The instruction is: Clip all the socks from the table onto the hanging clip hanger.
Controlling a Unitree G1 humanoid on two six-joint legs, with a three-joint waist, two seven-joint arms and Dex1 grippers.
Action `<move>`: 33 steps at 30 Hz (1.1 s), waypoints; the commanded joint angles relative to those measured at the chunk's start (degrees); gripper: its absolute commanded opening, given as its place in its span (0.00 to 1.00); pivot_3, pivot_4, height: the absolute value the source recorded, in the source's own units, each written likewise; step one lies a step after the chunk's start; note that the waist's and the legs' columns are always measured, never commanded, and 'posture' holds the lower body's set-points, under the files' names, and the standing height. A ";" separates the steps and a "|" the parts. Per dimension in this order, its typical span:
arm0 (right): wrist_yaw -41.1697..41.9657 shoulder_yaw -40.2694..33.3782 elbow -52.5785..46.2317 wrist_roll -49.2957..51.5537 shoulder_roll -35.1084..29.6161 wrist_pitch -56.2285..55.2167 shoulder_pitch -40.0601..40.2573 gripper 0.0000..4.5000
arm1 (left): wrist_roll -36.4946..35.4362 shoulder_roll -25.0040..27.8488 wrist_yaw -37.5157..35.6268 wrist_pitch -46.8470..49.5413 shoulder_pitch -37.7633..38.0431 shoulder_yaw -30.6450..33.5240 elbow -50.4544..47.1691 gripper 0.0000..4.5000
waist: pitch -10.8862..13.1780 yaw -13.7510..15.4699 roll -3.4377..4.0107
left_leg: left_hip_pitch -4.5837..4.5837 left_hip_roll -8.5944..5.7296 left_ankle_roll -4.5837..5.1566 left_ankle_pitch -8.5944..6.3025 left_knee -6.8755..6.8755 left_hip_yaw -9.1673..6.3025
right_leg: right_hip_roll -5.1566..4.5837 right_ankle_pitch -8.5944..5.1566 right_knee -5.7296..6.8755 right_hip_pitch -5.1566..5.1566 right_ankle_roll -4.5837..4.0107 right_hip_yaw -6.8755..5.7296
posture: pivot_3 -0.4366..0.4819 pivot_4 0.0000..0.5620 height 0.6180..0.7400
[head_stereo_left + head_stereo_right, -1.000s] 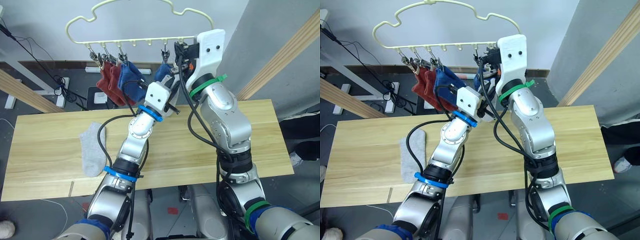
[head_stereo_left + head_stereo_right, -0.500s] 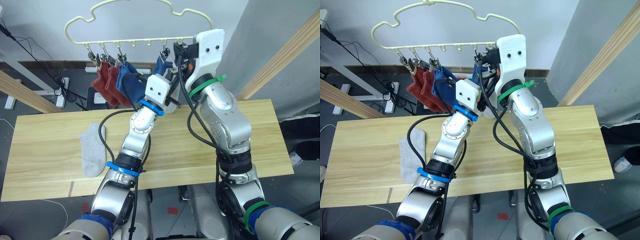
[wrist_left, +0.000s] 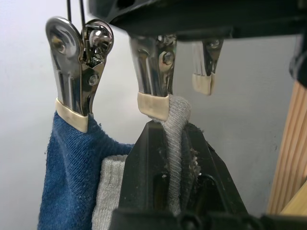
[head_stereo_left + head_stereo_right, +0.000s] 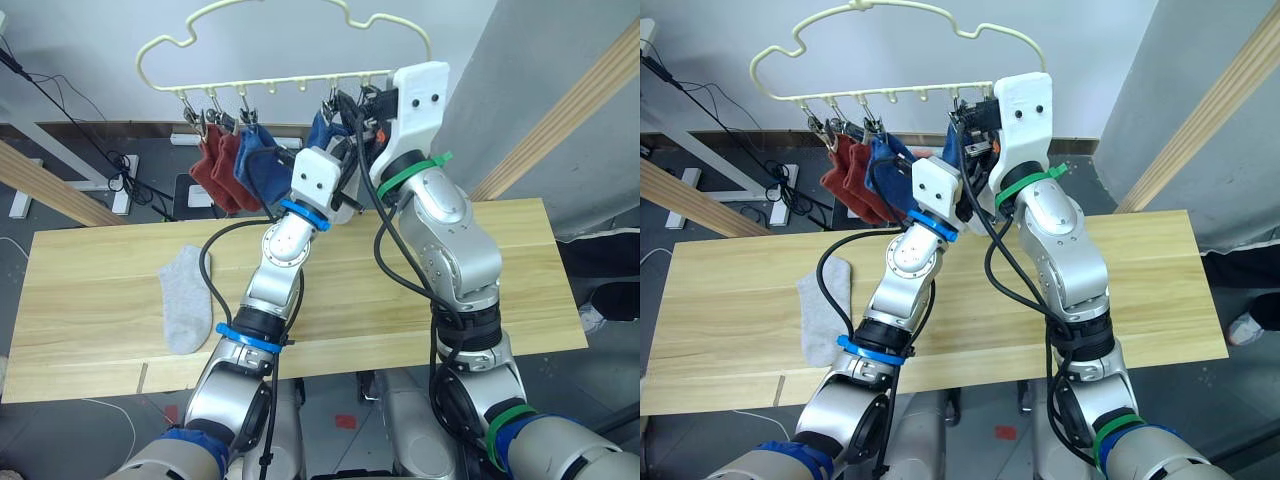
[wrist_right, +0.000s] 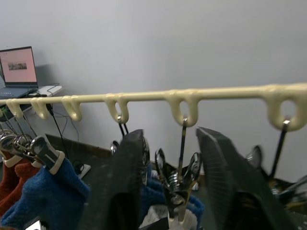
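The pale yellow clip hanger (image 4: 290, 40) hangs above the far edge of the table (image 4: 520, 260). Two red socks (image 4: 212, 165) and a blue sock (image 4: 258, 160) hang from its left clips, and another blue sock (image 4: 322, 128) hangs further right. My left gripper (image 3: 172, 132) is shut on a light grey sock (image 3: 176, 143), whose cuff sits at the tip of a metal clip (image 3: 153, 81). My right gripper (image 5: 170, 139) is open, its fingers on either side of that clip (image 5: 180, 175) just under the hanger bar. One grey sock (image 4: 185, 297) lies flat on the table's left part.
Slanted wooden poles of a frame stand at the left (image 4: 50, 185) and the right (image 4: 560, 120). Cables and a power strip (image 4: 120, 165) lie on the floor behind the table. A laptop (image 5: 18, 67) sits on a desk in the background.
My left gripper has risen a little with the grey sock, closer to the clips. The right arm has stayed by the hanger bar.
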 commanded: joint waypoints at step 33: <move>5.67 1.47 -29.17 4.06 -13.71 15.40 13.86 0.49 | -28.56 19.98 -34.69 33.94 13.89 4.24 -30.25 0.72 | 0.00 -0.04 0.00 | 0.03 0.00 -0.05 0.03 0.02 -0.02 | 0.07 -0.19 0.01 -0.01 0.32 0.05 | 0.38 0.81 1.00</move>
